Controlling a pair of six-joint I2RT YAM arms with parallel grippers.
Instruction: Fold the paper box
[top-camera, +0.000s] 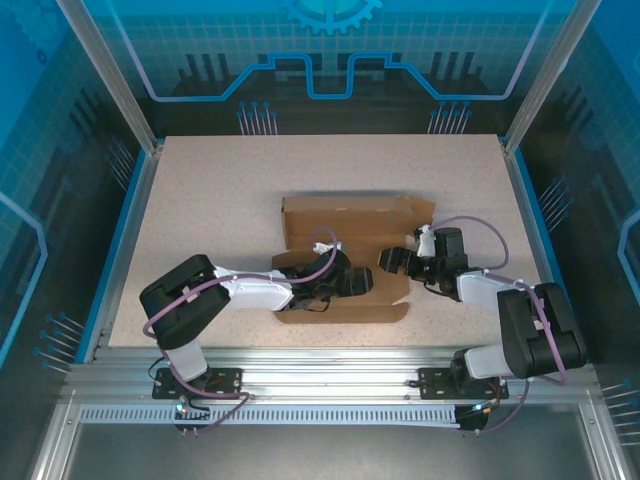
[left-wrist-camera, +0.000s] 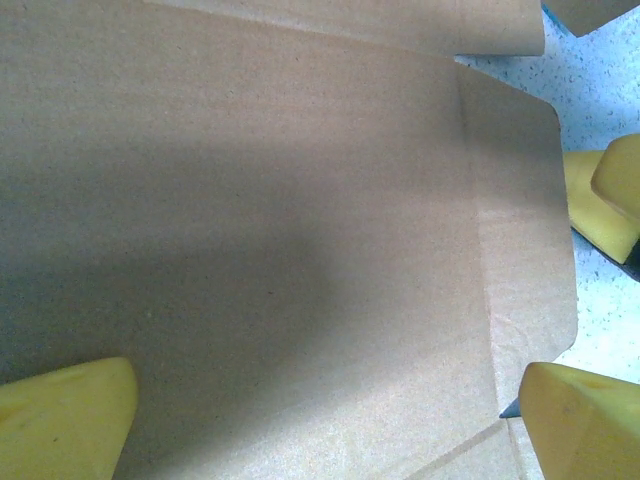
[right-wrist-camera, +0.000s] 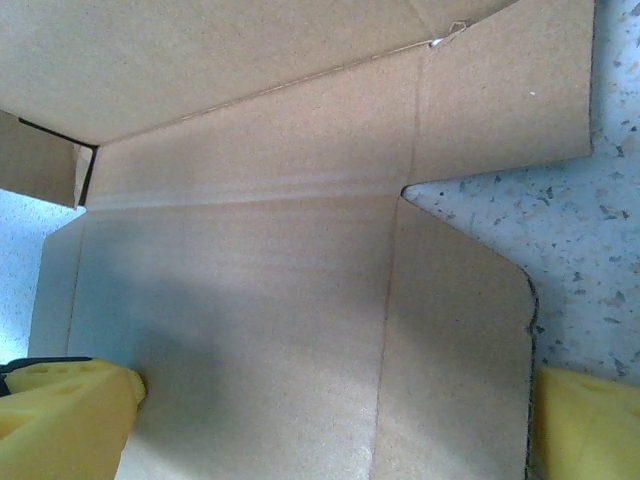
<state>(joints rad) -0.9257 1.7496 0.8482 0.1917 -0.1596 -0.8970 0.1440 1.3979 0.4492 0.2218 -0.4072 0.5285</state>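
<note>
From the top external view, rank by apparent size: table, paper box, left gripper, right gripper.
1. table
2. paper box
3. left gripper and right gripper: both dark, both over the cardboard, and they look about the same size, so I'm not ranking them.

paper box (left-wrist-camera: 300, 200) cropped, fingers (left-wrist-camera: 70, 415) cut off

Speckled pale tabletop (top-camera: 200, 230); blue glowing patterned walls (top-camera: 60, 120); aluminium frame rails (top-camera: 320, 375)

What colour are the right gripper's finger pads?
Yellow; the pads show best in the right wrist view, at the bottom corners.
</note>
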